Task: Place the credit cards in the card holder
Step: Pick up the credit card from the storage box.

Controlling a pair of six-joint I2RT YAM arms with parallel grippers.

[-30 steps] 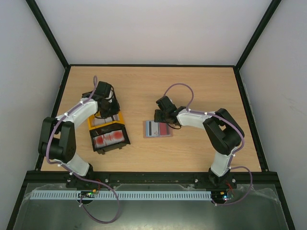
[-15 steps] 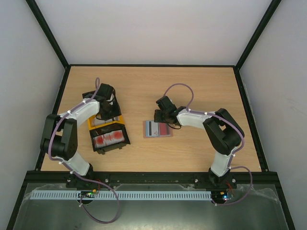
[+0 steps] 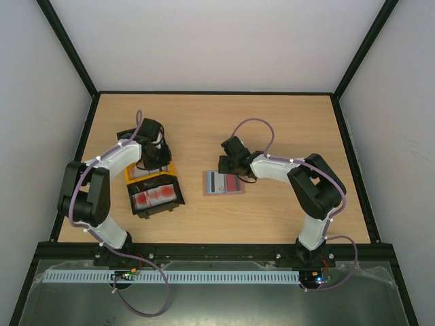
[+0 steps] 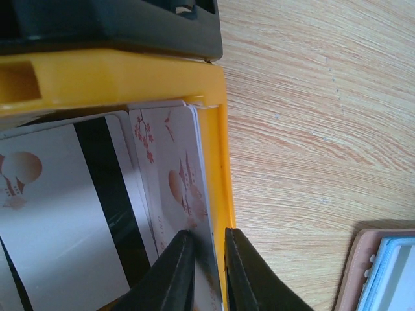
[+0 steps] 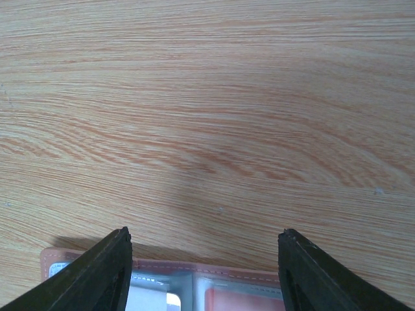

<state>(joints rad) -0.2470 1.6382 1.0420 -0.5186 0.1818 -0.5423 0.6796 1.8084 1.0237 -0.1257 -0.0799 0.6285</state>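
**Left arm.** The left gripper (image 4: 209, 234) is lowered into the yellow tray (image 4: 117, 78), at the left of the top view. Its jaws are drawn close together at the bottom of the left wrist view. They straddle the right edge of the flower card (image 4: 170, 175), which lies against the tray wall. A strip of that wall also shows in the gap. Whether the jaws already clamp the card cannot be told. The edge is the likely grip point because the card stands tilted beside the other cards (image 4: 65, 220) and only the side near the wall offers a hold.

**Right arm.** The right gripper (image 5: 205, 232) hangs over the far edge of the holder (image 3: 224, 182), with its jaws spread wide and holding nothing. This position probably lets it steady the holder when a card is pushed in.

**Task items.**
1. The holder lies open on the table (image 5: 207, 97), centre of the top view, slots up. A bluish card shows in 1 slot.
2. More red-and-white cards (image 3: 155, 197) lie in the black tray (image 3: 133, 201), just below the yellow tray.

**Caution.** If the jaws catch the wall together with the card, the tray may lift too.
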